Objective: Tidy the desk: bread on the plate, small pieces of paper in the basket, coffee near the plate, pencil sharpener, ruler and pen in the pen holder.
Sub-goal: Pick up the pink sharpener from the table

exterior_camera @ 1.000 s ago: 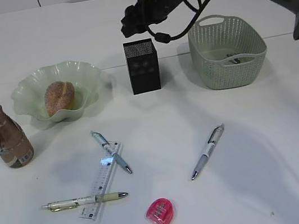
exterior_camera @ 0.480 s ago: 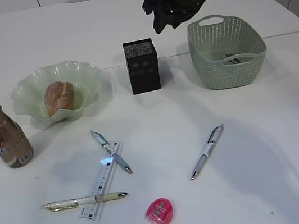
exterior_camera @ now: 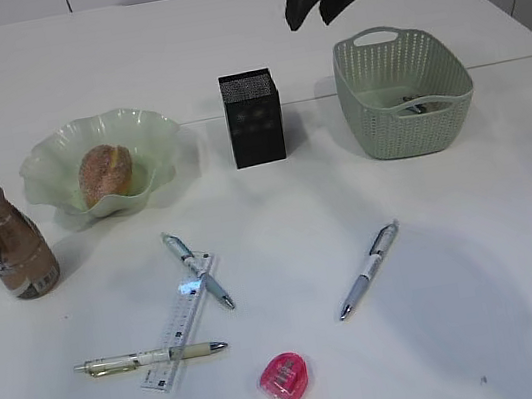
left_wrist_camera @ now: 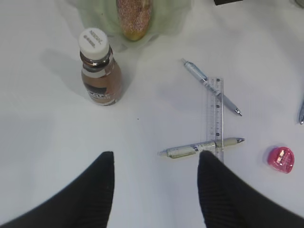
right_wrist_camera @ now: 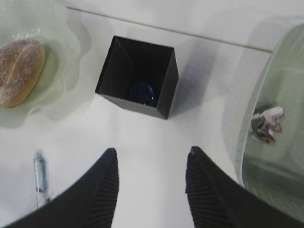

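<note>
While the right arm lifts away to the top of frame, the counter [exterior_camera: 516, 241] layout is unchanged. Far left: coffee [exterior_camera: 7, 240] upright beside the plate [exterior_camera: 144, 130], bread [exterior_camera: 105, 173] in it. Lower left: ruler [exterior_camera: 179, 323] under two pens [exterior_camera: 196, 269], a third pen [exterior_camera: 369, 269] right of centre, pink sharpener [exterior_camera: 284, 378] at the bottom. Pen holder [exterior_camera: 253, 118] has a blue item inside; basket [exterior_camera: 405, 86] holds paper. Left hand [left_wrist_camera: 156, 190] and right hand [right_wrist_camera: 151, 190] both part-open, empty. Judgement: stationery remains.
</note>
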Robot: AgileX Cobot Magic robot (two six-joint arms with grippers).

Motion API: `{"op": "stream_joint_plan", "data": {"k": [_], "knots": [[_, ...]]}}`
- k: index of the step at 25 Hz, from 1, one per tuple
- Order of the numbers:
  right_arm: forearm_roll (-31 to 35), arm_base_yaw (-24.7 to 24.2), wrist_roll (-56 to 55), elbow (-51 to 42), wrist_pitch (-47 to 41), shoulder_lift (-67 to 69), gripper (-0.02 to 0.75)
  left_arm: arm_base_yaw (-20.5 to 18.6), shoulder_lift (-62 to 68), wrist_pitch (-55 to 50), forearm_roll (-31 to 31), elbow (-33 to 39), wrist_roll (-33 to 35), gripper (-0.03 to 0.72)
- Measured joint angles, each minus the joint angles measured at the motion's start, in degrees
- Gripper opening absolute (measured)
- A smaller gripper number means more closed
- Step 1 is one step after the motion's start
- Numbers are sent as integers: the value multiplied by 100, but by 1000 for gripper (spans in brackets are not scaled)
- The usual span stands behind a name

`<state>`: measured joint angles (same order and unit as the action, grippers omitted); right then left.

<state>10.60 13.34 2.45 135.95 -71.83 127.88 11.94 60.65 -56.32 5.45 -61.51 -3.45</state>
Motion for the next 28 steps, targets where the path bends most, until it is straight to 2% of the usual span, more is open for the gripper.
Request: {"op": "stream_joint_plan", "data": {"k": [2,4,6,8,9,12,14,16,17,21,28], "knots": [[0,0,-11,-282,0,-188,373,0,0,-51,-11,-38,0,394],[0,22,-11,-1285,0,-906,373,0,0,-152,-11,-38,0,394],[-3,49,-19,-1775,0,-1348,372,0,0,-287,-11,-38,0,394],[-13,71,-19,-1865,0,-1428,372,0,4,-430,-11,-38,0,394],[-26,223,-19,-2494,0,-2009,372,0,13,-547,-11,-38,0,394],[-26,532,-19,-2935,0,-2405,379,0,27,-994,-20,-38,0,394],[-26,896,-19,-3283,0,-2667,412,0,27,-1296,-55,-38,0,394],[-26,896,-19,-3283,0,-2667,412,0,27,-1429,-125,-38,0,394],[-26,1309,-19,-3558,0,-2774,445,0,27,-1456,-163,-38,0,394],[-52,1806,-19,-4089,22,-2794,461,0,-68,-1479,-201,-38,0,394],[-195,2056,-19,-5040,43,-2794,461,0,-182,-1483,-210,-38,0,394]]}}
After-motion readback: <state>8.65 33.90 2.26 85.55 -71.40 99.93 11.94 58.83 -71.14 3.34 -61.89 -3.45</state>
